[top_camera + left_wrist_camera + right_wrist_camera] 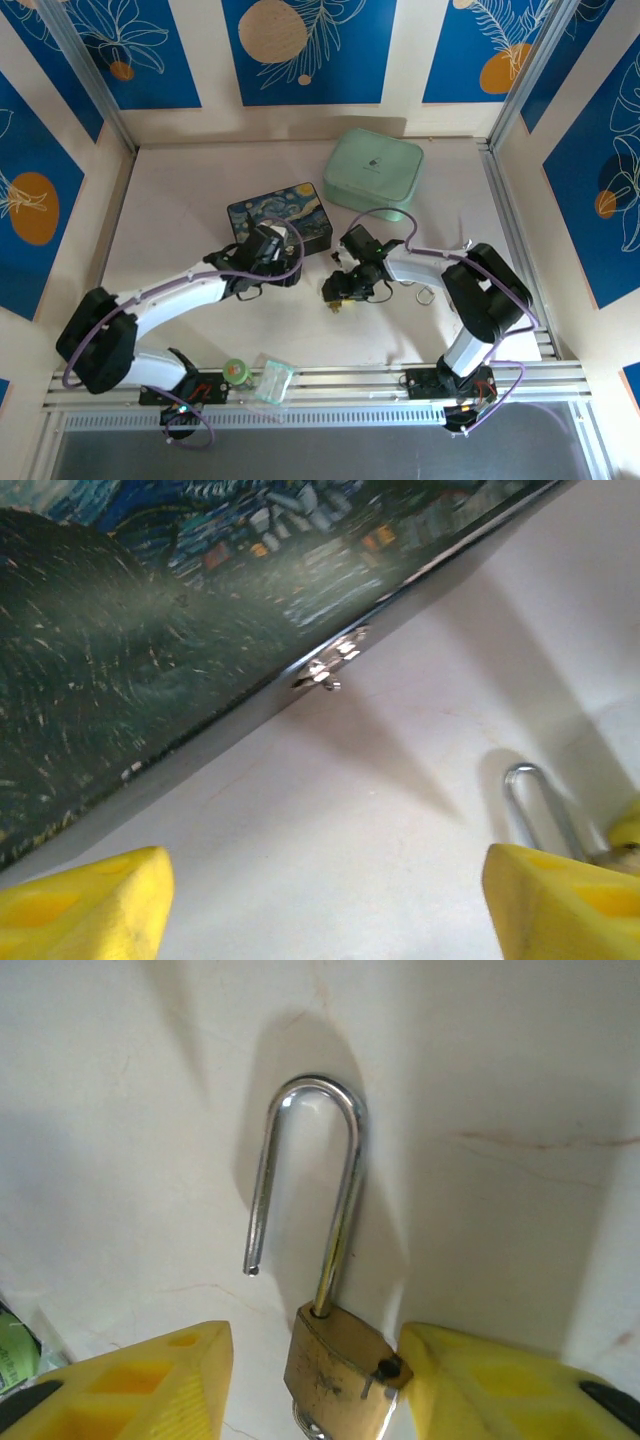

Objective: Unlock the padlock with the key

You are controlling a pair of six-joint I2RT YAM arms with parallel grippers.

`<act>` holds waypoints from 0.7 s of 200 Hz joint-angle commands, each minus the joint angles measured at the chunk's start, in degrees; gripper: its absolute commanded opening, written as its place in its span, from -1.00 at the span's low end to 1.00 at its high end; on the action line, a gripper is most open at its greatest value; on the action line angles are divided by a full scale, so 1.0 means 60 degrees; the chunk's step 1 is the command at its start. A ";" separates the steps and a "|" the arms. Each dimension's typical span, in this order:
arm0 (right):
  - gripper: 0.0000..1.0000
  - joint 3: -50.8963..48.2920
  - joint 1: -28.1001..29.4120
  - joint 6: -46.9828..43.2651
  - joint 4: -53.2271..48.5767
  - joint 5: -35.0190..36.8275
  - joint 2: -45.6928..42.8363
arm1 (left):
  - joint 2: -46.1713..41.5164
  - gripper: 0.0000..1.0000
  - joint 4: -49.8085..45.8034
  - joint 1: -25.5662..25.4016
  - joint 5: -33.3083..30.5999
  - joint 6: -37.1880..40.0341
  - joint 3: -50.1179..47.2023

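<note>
Pale surface (520, 1050) | padlock (335, 1370) flat between fingers of right tool (315, 1345), shackle (310, 1140) sprung free, so jaws parted, no grip needed | left tool (325, 890) agape, empty, painted box (150, 630) ahead-left, moving, still opening

— Where is there room to pass?
— Left of the painted box (278, 222) the surface (170, 200) lies bare.
— And the middle?
— Tight: the padlock (335, 1360) sits between the right fingers (150, 1380), the box near it, a green case (373, 173) behind.
</note>
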 commanded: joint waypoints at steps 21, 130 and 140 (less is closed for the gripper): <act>0.98 0.0158 -0.0220 0.0108 -0.1150 0.2949 -0.1040 | -0.2058 0.99 0.0141 0.0078 0.0623 0.0107 -0.0277; 0.99 -0.0803 -0.4590 -0.3818 0.4076 0.5056 -0.2828 | -0.3425 0.99 0.5561 0.3176 -0.6556 0.5055 -0.2967; 1.00 -0.1262 -0.5192 -0.3579 0.4804 0.4518 -0.2851 | -0.3262 0.99 0.5572 0.3649 -0.6356 0.4979 -0.3135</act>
